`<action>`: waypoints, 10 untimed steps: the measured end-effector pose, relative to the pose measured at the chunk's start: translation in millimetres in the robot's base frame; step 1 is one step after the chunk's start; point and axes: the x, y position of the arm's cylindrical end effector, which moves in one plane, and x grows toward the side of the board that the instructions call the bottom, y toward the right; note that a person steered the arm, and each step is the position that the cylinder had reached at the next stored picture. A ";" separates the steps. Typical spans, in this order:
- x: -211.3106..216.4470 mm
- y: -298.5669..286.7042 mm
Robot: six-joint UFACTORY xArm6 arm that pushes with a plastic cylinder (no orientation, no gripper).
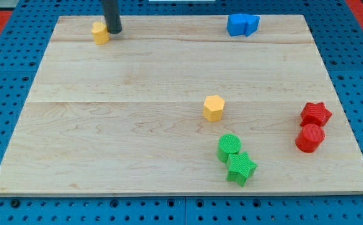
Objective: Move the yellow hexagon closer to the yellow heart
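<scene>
no readable text, labels or numbers, seemingly none anywhere

My tip (114, 31) ends a straight dark rod

My tip (114, 31) stands just right of the heart (100, 32) at the board's (125, 81) top left; the hexagon (213, 108) lies well apart, toward the view's lower right

1. A single view looks down at a slant from above the near edge of the counter (137, 81).
2. It stands far enough back that all four counter edges show.
</scene>
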 end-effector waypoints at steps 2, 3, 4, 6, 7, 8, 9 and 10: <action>100.8 113.1; 126.9 207.8; 149.8 283.0; 210.0 300.3; 214.5 286.4; 226.4 261.9; 225.2 222.3; 225.2 171.9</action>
